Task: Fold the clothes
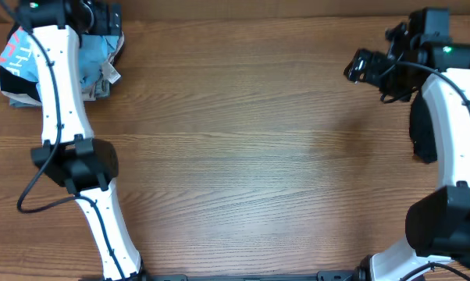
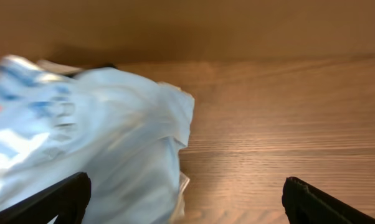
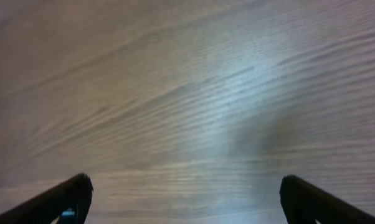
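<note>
A crumpled light blue T-shirt (image 1: 94,62) with white and coral lettering lies at the far left corner of the wooden table, on a small pile with a dark garment (image 1: 16,84) under it. My left gripper (image 1: 102,31) hovers over the pile, open; in the left wrist view the shirt (image 2: 94,149) fills the left half between the spread fingers (image 2: 184,199), its edge lying between them. My right gripper (image 1: 360,66) is at the far right, open and empty over bare wood (image 3: 184,196).
The wooden table (image 1: 258,156) stretches between the arms. A dark object (image 1: 422,136) lies by the right arm at the table's right edge. The back edge of the table runs just behind the pile.
</note>
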{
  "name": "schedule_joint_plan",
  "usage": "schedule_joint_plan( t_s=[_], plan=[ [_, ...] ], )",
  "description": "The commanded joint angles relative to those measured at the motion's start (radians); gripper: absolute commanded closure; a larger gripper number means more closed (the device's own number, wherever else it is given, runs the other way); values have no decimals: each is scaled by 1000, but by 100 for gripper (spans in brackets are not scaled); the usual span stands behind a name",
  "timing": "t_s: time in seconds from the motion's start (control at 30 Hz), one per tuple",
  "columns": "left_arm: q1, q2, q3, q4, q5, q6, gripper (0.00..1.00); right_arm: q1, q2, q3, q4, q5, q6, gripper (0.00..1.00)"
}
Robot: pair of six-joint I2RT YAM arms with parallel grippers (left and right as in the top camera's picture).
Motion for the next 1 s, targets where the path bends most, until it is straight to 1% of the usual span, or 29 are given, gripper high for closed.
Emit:
schedule_joint_plan(
  t_s=[0.0,0.07,0.1,0.23,0.3,0.37,0.53,0.67,0.8,0.87,0.97],
  plan=[
    [0,-175,100,-71,8,-63,0,3,-93,160,-99,27,-8,0],
    [-3,-206,100,-89,10,-114,0,3,-135,231,-164,75,-7,0],
    [-4,-215,100,-88,10,-122,0,3,-157,264,-196,92,-7,0],
    [-5,-222,99,-89,7,-121,0,3,-256,396,-366,80,-5,0],
    [-5,-215,98,-89,7,-121,0,3,-308,423,-405,53,2,0],
    [-5,-213,93,-89,7,-121,0,3,-364,425,-404,20,2,0],
    [-5,-212,90,-89,7,-121,0,3,-459,425,-404,21,2,0],
    [-6,-213,90,-89,7,-121,0,3,-492,425,-406,22,1,0],
    [-6,-212,90,-89,7,-121,0,4,-504,418,-433,66,-2,0],
    [-6,-213,90,-89,7,-121,0,12,-523,371,-383,68,-3,0],
    [-6,-213,90,-89,7,-121,1,34,-607,172,-178,86,-4,0]
  ],
)
